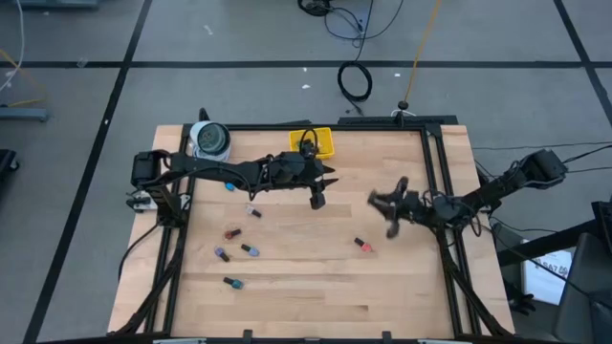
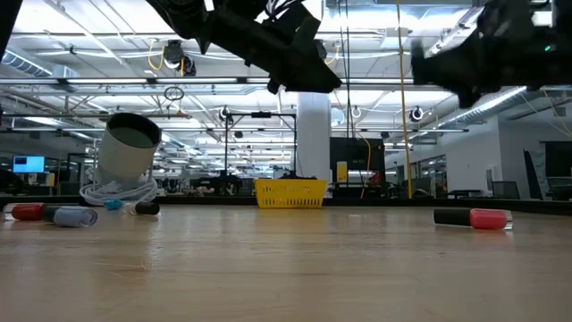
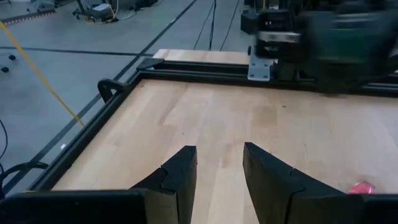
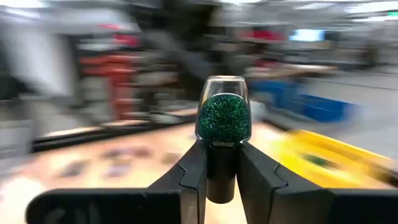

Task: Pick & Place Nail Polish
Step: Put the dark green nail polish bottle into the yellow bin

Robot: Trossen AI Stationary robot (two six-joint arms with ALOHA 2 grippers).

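My right gripper (image 4: 219,163) is shut on a green glitter nail polish bottle (image 4: 224,117) and is raised above the table's right half (image 1: 381,203). My left gripper (image 3: 219,167) is open and empty, above the table's middle (image 1: 317,198), near the yellow tray (image 1: 314,143). Several small bottles lie on their sides on the table's left half, among them a red one (image 1: 231,233) and a blue one (image 1: 229,187). A pink-red bottle (image 1: 362,246) lies to the right of the middle and shows in the low view (image 2: 474,217). My right gripper pinches the bottle's dark cap (image 4: 221,177) between its two fingers. The fingers lie along the bottle, and its green glitter body (image 4: 224,118) sticks out past the fingertips. The bottle is lifted clear of the table.
A round grey-white container stands at the far left corner. The yellow tray stands at the far edge (image 2: 289,192). A black frame (image 1: 435,182) runs around the table top. Bare wood (image 1: 316,287) lies toward the near edge.
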